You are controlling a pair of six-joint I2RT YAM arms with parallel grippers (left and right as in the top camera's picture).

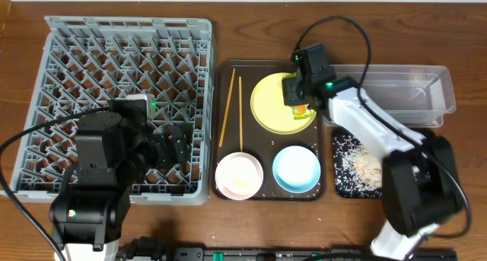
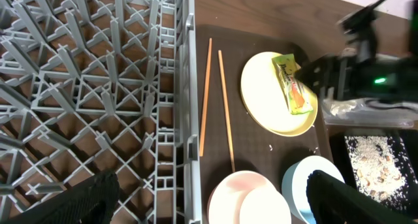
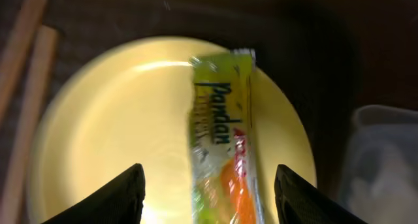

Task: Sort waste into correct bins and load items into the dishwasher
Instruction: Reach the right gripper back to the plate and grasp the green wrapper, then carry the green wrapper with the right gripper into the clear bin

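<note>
Right gripper (image 3: 209, 170): hangs low over the yellow plate, its fingers (image 3: 124, 196) spread wide with the snack wrapper between them; neither finger is seen touching it
Snack wrapper (image 3: 225, 139): yellow-green with an orange end, printed "Pandan", lying flat on the plate toward the side nearest the clear tub
Yellow plate (image 1: 266, 101): round, on the back right part of the brown serving tray (image 1: 259, 143)
Chopsticks (image 1: 228, 109): two thin wooden sticks side by side on the serving tray, between the plate and the dish rack, slightly splayed
White-pinkish bowl (image 1: 240, 176): upright at the front left of the serving tray
Light blue bowl (image 1: 297, 170): upright just to its right, apart from the plate
Dish rack (image 1: 129, 23): large grey square with a diamond grid of pegs, left of the serving tray
Left gripper (image 1: 173, 145): over the rack's near right part, fingers (image 2: 85, 201) wide apart, holding nothing
Clear tub (image 1: 411, 97): right of the plate, behind the black tray
Black tray (image 1: 342, 189): beside the blue bowl, off the serving tray, speckled with pale rice-like crumbs (image 1: 361, 163)
</note>
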